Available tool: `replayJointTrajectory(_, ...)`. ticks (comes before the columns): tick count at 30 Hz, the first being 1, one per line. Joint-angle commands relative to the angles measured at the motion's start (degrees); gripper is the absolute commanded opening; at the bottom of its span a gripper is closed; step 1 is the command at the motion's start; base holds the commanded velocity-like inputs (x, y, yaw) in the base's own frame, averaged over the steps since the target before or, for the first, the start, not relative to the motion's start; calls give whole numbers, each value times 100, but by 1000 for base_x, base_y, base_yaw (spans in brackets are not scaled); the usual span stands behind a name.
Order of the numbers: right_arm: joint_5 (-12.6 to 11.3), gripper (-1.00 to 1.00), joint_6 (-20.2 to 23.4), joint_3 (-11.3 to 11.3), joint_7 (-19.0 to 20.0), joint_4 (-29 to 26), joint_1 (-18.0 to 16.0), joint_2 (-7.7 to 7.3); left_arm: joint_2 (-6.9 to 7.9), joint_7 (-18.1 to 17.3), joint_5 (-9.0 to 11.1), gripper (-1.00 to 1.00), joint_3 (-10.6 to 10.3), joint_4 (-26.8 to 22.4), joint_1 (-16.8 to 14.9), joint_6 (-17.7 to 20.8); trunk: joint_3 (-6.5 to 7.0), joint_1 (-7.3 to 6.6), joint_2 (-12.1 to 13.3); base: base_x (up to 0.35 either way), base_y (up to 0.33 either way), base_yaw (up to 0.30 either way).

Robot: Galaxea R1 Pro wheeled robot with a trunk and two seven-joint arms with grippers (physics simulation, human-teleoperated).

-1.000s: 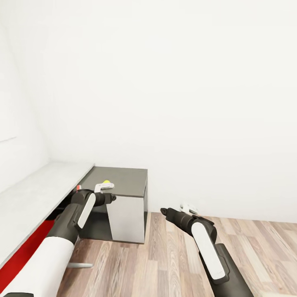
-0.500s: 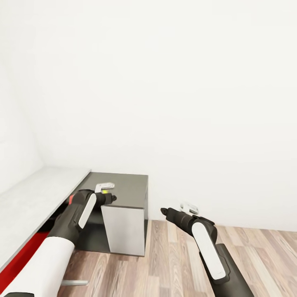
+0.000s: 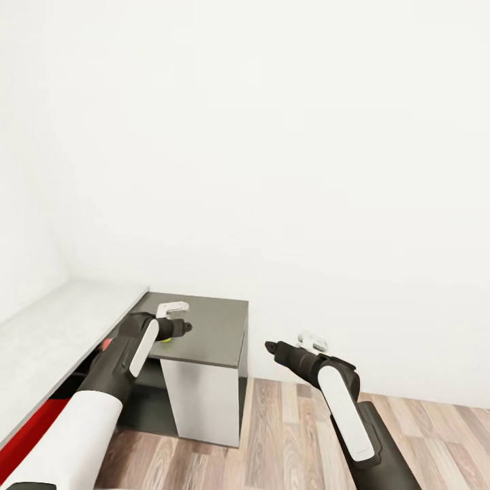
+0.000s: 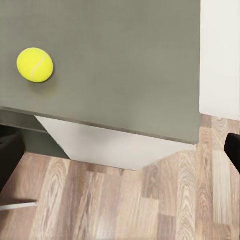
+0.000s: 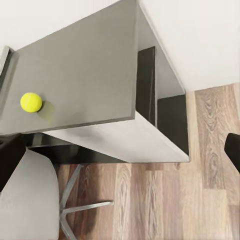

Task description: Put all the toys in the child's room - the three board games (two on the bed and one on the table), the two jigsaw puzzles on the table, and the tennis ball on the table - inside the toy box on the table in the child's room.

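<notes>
a big white wall (image 3: 286,170) fills most of the head view. under it is the wood floor (image 3: 286,435). at the left runs the table (image 3: 47,340), with a light grey top and a lower dark grey part (image 3: 204,327) at its end, next to the wall. a bit of red (image 3: 34,422) shows under the light top.

the left arm (image 3: 102,395) reaches over the dark part, and the left gripper (image 3: 173,312) hangs above it. i cannot tell if this claw is clenched or let go. the right gripper (image 3: 309,340) is out over the floor, well apart from the table; i cannot tell its state either.

the tennis ball (image 4: 35,65) sits alone on the dark grey top, near one edge, just under the left gripper. nothing is touching it.
</notes>
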Motion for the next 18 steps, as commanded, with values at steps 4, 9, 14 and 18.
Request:
replayJointTrajectory(4, -98, 100, 253, -10, 106, -192, -6, -112, 10, 78, -163, 100, -7, -4, -6, 20, -14, 8, -13, 332, -106, 9)
replayJointTrajectory(9, -115, 100, 508, -74, 852, -252, -6, -272, -6, 493, -384, 100, 10, -8, -6, 20, -14, 8, -13, 302, -104, 2)
replayJointTrajectory(14, -86, 100, 557, -133, 1319, -262, -6, -324, -58, 889, -435, 100, -18, -9, -6, 32, -14, 8, -13, 101, -32, 0)
replayJointTrajectory(18, -79, 100, 564, -142, 1362, -263, -6, -330, -67, 951, -445, 100, -19, -6, -6, 47, -14, 8, -13, 18, -6, 0)
